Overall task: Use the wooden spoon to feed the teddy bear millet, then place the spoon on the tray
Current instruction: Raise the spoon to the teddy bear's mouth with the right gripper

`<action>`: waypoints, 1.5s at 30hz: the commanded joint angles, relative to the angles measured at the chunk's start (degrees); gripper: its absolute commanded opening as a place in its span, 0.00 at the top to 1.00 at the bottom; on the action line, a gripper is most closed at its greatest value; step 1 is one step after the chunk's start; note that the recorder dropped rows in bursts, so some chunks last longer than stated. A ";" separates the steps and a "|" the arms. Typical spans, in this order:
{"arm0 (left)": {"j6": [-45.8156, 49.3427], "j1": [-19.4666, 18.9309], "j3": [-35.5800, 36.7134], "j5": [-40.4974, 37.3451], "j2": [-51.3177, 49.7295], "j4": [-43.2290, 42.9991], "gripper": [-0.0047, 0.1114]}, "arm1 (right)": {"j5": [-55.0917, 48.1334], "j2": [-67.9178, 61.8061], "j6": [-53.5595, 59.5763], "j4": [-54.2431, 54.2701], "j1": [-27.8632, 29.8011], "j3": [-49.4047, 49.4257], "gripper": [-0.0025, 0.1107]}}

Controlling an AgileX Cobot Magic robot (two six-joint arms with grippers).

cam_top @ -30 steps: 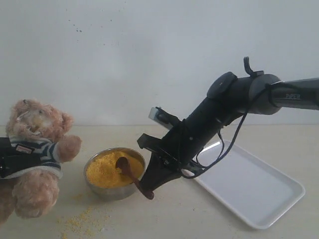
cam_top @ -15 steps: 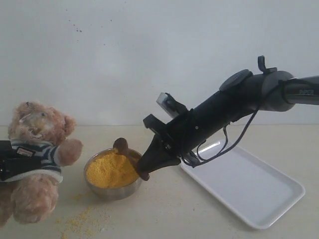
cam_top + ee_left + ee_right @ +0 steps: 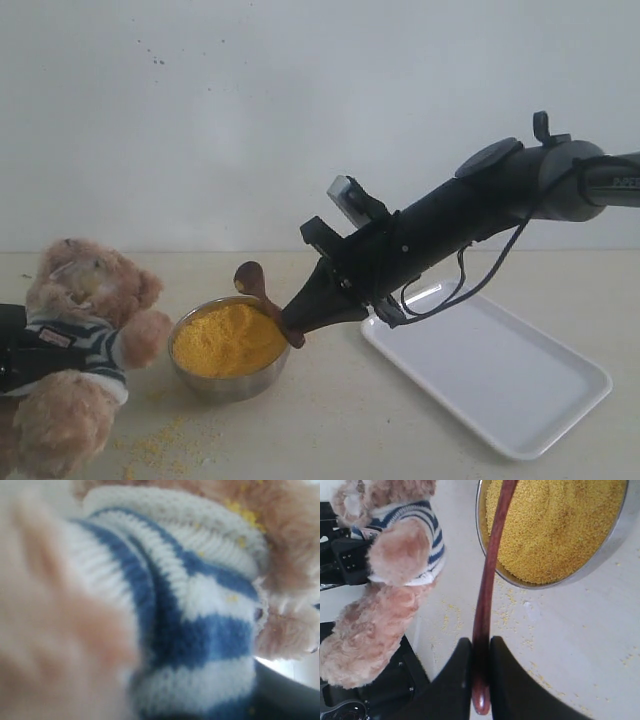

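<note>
The teddy bear (image 3: 85,300) in its striped shirt leans at the far left, and its shirt (image 3: 200,630) fills the left wrist view. My left gripper (image 3: 18,352) is a black shape pressed into the bear's body, apparently shut on it. My right gripper (image 3: 297,318) is shut on the wooden spoon's (image 3: 262,296) handle (image 3: 492,555). The spoon's bowl is raised just above the steel bowl's (image 3: 232,385) far rim and points toward the bear. Millet (image 3: 228,338) fills that bowl. The white tray (image 3: 500,375) lies to the right.
Loose millet grains (image 3: 165,440) are scattered on the table in front of the bear and the steel bowl. The right arm slants down from the upper right, passing over the tray's far-left end. A white wall stands behind.
The right gripper has lifted the spoon out of the millet and raised it over the bowl's rim. The bear has sunk lower and shifted right toward the bowl.
</note>
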State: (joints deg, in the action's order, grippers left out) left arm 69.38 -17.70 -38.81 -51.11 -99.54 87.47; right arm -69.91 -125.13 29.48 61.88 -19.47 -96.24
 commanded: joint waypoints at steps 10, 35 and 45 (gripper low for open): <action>-5.50 -0.03 0.13 -2.88 0.29 -9.87 0.93 | -0.05 4.53 2.46 0.32 0.26 0.20 0.98; -5.28 -0.03 0.26 -6.83 0.29 -8.47 0.93 | -0.05 4.65 3.34 2.10 -2.39 0.28 0.98; -5.28 -0.03 0.26 -5.65 0.19 -8.49 0.93 | -0.05 4.65 3.63 5.30 -4.71 0.28 0.98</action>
State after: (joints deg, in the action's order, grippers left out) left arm 64.11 -17.70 -38.71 -55.97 -99.54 77.78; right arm -69.79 -121.16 32.29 65.46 -22.76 -95.90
